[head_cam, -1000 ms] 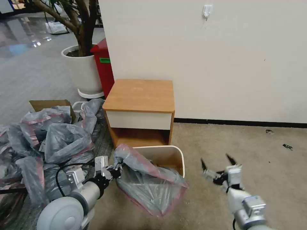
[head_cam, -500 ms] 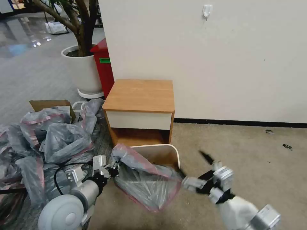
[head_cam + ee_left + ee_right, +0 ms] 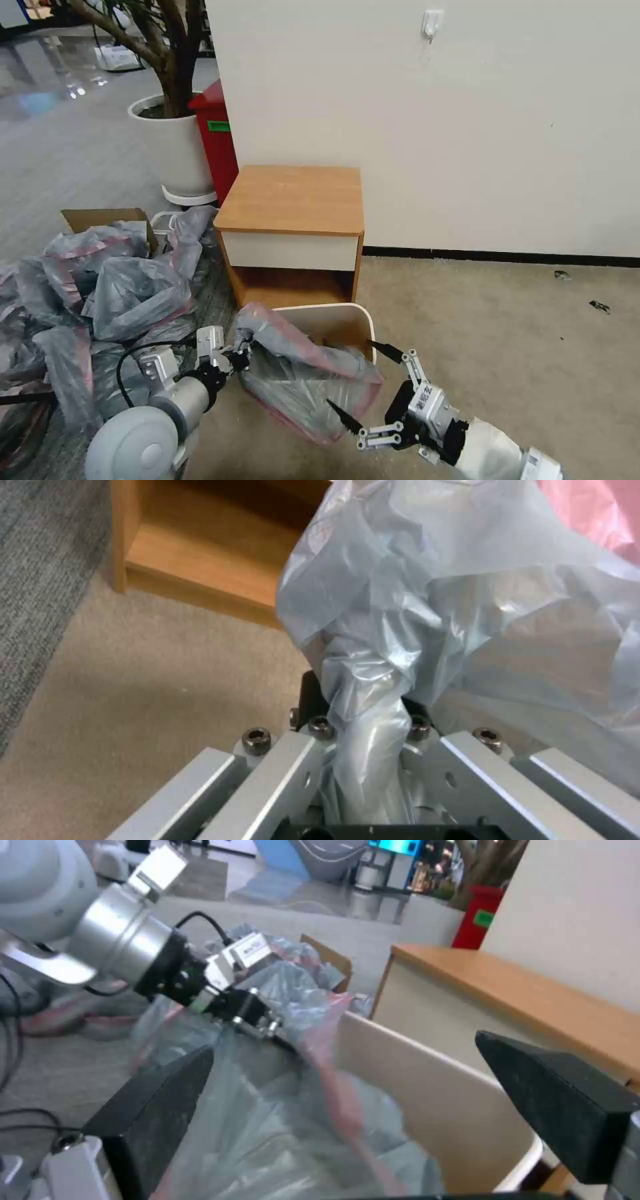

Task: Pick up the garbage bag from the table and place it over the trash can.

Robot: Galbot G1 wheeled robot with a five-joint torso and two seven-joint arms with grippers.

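Garbage bag (image 3: 303, 383): crinkly translucent grey, pink-red rim band, draped over near side of trash can (image 3: 340, 321) in front of table (image 3: 291, 200). Left gripper (image 3: 241, 353) clamped on bunched bag corner. Right gripper (image 3: 363, 380) spread wide at bag's near-right edge, holding nothing.

head: high, looking down | wrists: close, perhaps facing each other | shared: garbage bag (image 3: 303, 383)

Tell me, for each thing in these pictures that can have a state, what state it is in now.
garbage bag: draped partly over the trash can, bunched at one end
trash can: upright, partly covered
table: drawer shut
left gripper: shut on the bag
right gripper: open beside the bag
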